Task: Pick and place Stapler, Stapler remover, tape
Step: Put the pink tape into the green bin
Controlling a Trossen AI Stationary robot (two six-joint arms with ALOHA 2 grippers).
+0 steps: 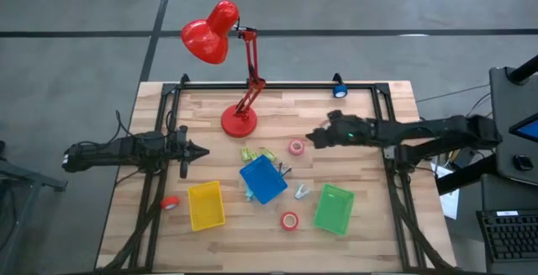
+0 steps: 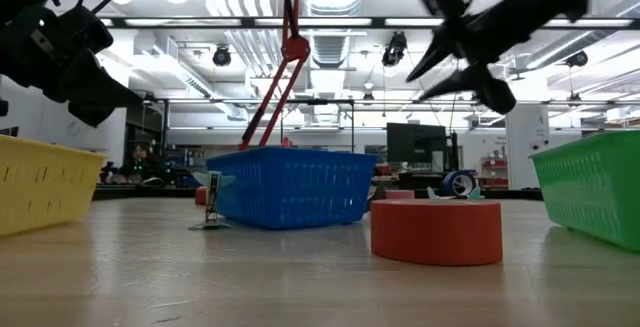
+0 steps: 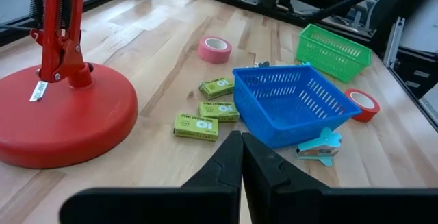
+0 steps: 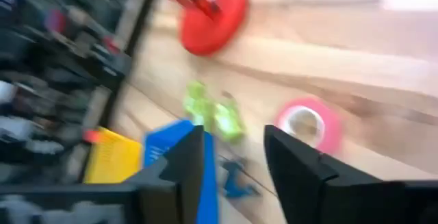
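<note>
**Right gripper above tape, jaws apart**

Landmark: blue tray [image 1: 263,179], mid-table.
- Right gripper [image 1: 313,138]: up in the air beyond the tray, toward the right arm's side; jaws parted, holding nothing.
- Pink-red tape [image 1: 296,147]: flat on the table just beside that gripper, behind the tray.
- Second red tape [image 1: 289,220]: in front of the tray.
- Third red tape [image 1: 171,202]: left of yellow tray [image 1: 206,205].
- Left gripper [image 1: 195,150]: left of the blue tray, clenched, empty.
- Green tray [image 1: 334,208]: right of the blue one.

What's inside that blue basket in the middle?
The blue basket looks empty in the left wrist view: only its bare mesh floor shows. Its near wall hides the closest strip of floor.
</note>
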